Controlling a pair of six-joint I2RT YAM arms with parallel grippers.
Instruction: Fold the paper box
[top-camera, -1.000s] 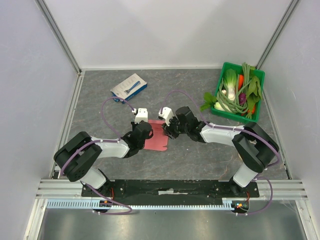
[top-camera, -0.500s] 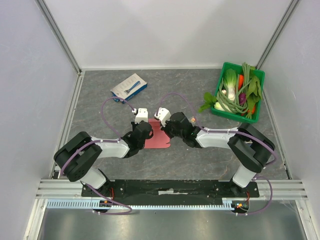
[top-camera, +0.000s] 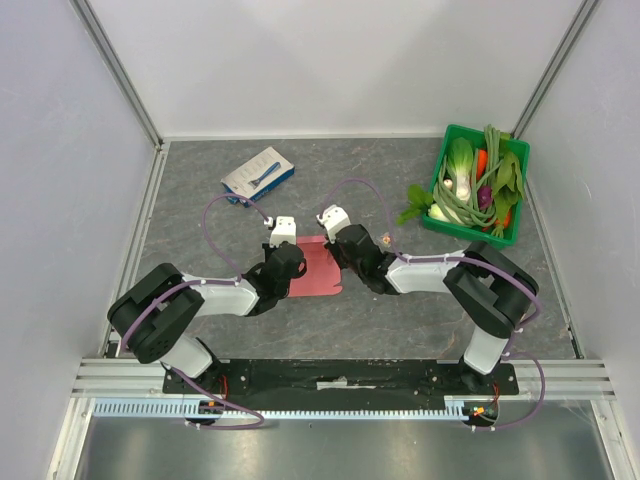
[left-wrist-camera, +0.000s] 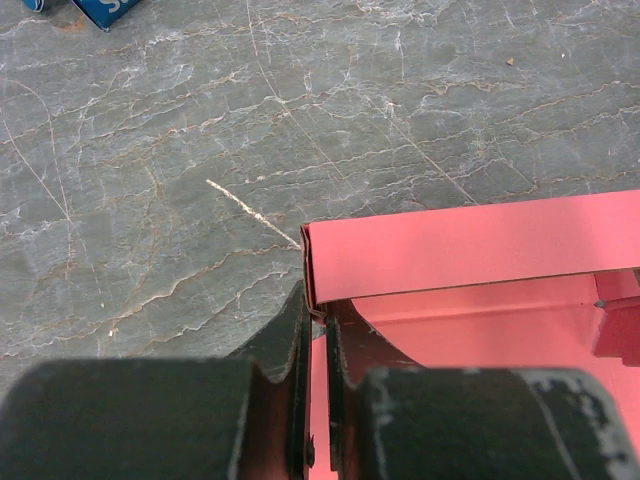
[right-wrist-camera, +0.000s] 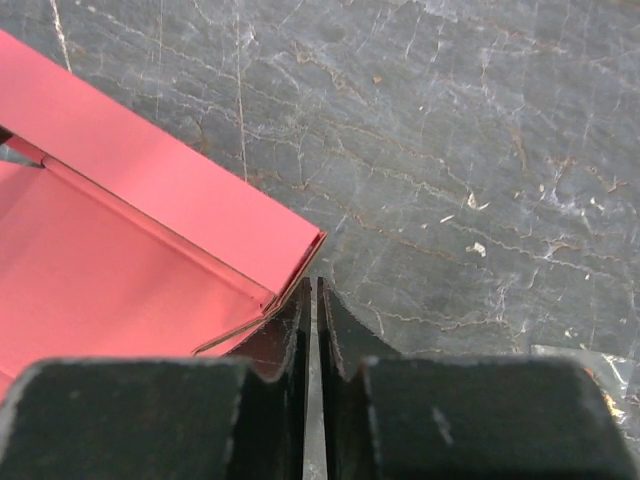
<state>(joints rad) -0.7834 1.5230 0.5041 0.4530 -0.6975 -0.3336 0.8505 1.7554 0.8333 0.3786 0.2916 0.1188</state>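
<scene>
The pink-red paper box (top-camera: 315, 272) lies on the grey table between my two grippers, with its side flaps folded up. My left gripper (top-camera: 296, 268) is at its left edge. In the left wrist view the left gripper (left-wrist-camera: 315, 300) is shut on the box's left wall, with pink card in the slit, and the far flap (left-wrist-camera: 470, 245) stands up. My right gripper (top-camera: 339, 264) is at the box's right edge. In the right wrist view the right gripper (right-wrist-camera: 311, 285) is shut just beside the box's corner (right-wrist-camera: 300, 250), with only grey table in its slit.
A white-and-blue box (top-camera: 258, 174) lies at the back left, and its corner shows in the left wrist view (left-wrist-camera: 100, 10). A green basket (top-camera: 444, 150) of vegetables stands at the back right. Pale walls close the table on three sides.
My right gripper has swung toward the back at the box's right edge. The box's near edge now looks slightly longer than a second ago. The left arm has held still.
</scene>
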